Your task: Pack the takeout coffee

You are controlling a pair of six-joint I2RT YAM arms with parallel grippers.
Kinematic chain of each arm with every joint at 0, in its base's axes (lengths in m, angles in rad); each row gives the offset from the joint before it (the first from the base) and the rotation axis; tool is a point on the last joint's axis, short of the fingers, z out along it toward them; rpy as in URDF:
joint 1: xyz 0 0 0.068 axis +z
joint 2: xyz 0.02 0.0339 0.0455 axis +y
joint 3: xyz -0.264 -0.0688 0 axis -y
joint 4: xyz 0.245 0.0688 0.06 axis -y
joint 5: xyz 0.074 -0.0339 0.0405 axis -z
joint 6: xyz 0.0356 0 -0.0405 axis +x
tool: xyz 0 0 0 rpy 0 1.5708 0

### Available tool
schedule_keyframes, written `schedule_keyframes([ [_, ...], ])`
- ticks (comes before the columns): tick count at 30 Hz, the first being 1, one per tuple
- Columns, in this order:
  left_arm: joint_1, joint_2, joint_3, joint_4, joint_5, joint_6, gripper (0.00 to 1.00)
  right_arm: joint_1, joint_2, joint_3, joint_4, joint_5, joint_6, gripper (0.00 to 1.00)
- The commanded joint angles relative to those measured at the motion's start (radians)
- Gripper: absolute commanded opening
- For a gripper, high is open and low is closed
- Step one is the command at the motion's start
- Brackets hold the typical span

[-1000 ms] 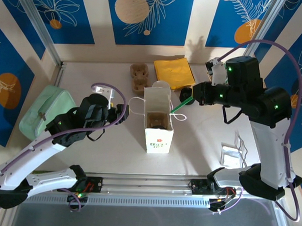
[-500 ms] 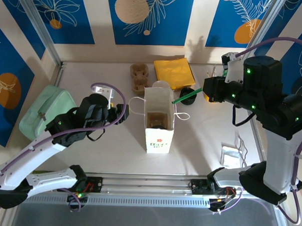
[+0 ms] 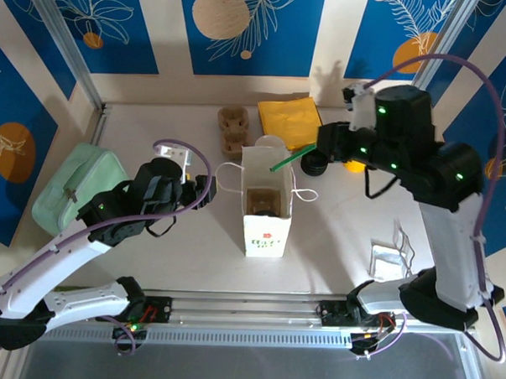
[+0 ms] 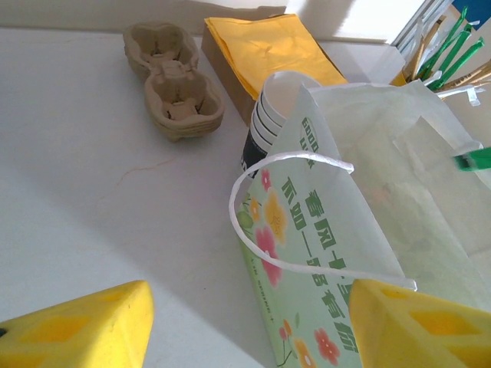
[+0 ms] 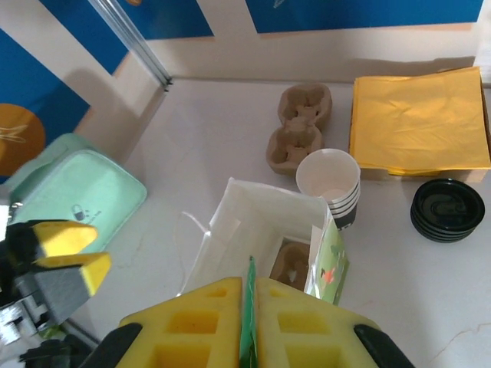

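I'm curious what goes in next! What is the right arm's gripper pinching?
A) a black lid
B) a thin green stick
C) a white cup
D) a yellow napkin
B: the right gripper is shut on a thin green stick by the paper bag.

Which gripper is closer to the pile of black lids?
Right. The right gripper hangs almost over the black lids; the left gripper is across the paper bag from them.
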Motion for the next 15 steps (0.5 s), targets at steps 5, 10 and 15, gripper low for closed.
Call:
schedule_keyframes([
  [5, 0.011, -0.006, -0.014, -0.002, 0.001, -0.012, 0.68, 0.108, 0.132, -0.074, 0.107, 0.157, -0.039, 0.13],
  [10, 0.010, -0.007, -0.017, 0.002, 0.007, -0.019, 0.68, 0.138, 0.236, -0.098, 0.127, 0.168, -0.043, 0.13],
  [15, 0.011, -0.008, -0.021, 0.001, 0.008, -0.021, 0.68, 0.153, 0.293, -0.158, 0.186, 0.131, -0.030, 0.13],
])
